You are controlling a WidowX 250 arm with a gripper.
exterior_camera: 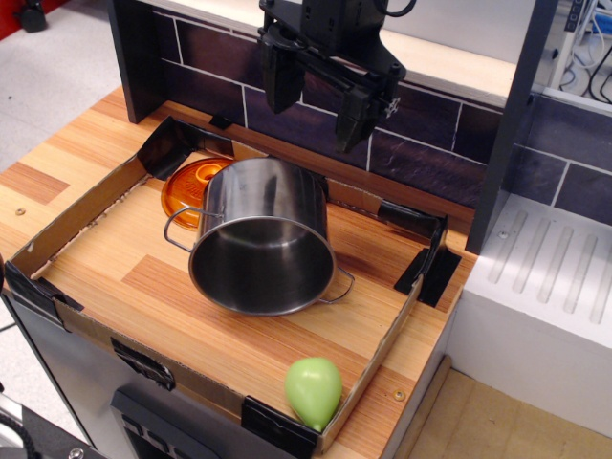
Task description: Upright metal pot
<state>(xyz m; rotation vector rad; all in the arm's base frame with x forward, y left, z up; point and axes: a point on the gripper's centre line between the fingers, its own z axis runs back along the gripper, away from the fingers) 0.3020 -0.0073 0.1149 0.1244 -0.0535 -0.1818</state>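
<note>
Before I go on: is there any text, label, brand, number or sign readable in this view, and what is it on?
None: no readable text appears anywhere in this view.
metal pot: bare shiny steel, no brand or stamp visible.
orange lid: moulded ridges only, no lettering.
green pear-shaped object: plain.
end effector: black, no marking legible.
cardboard tray wall: unprinted, with black tape at the corners.

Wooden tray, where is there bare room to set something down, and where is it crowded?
Bare wood lies along the left, between the cardboard wall and the metal pot, and in front of the pot as far as the green pear-shaped object. The right side toward the black corner tape is also free. The back left is crowded: the orange lid sits against the pot, to the left of the raised end effector.
</note>
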